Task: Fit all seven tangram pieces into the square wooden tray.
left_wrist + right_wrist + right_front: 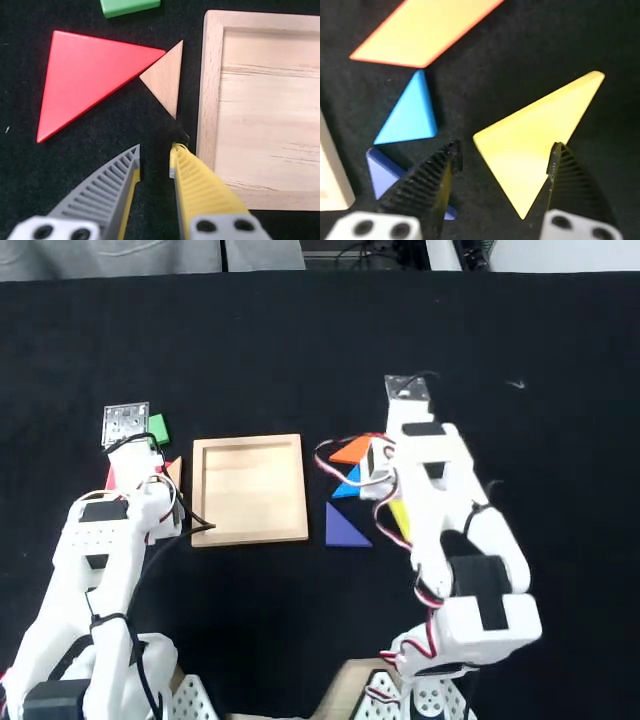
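My right gripper (505,152) hangs with jaws wide astride the yellow triangle (535,135), wide enough to span it for a pinch, I'd say. Beyond it lie the blue triangle (410,115) and orange piece (425,30). My left gripper (156,150) hovers, fingers slightly apart, beside the tray (210,90), with the wood triangle (165,80) and red triangle (85,80) ahead. The tray holds nothing yet.

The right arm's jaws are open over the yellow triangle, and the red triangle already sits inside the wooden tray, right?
No: the left wrist view shows the red triangle on the table outside the wooden tray. The rest is right.
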You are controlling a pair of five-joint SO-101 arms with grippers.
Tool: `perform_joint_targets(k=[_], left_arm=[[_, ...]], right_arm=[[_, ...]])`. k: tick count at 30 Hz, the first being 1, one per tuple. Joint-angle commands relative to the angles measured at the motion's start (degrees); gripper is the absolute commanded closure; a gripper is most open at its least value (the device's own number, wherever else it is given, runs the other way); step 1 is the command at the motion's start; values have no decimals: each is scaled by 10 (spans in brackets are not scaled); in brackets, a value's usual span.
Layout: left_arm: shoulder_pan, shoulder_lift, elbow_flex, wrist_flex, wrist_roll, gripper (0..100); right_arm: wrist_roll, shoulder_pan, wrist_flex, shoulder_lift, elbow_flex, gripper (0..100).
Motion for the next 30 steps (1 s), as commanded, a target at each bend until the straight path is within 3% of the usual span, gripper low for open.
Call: perform_joint_targets(k=[1, 20, 27, 30], left_arm=[[0, 0, -7, -10, 5, 895], [0, 0, -7, -11, 5, 895], [18, 0, -6, -11, 4, 895], [31, 1, -6, -11, 3, 895]], right_arm=[[-3, 12, 18, 27, -30, 729], [4, 77, 6, 25, -32, 734], [41, 83, 20, -31, -29, 921], [41, 101, 42, -72, -28, 894]])
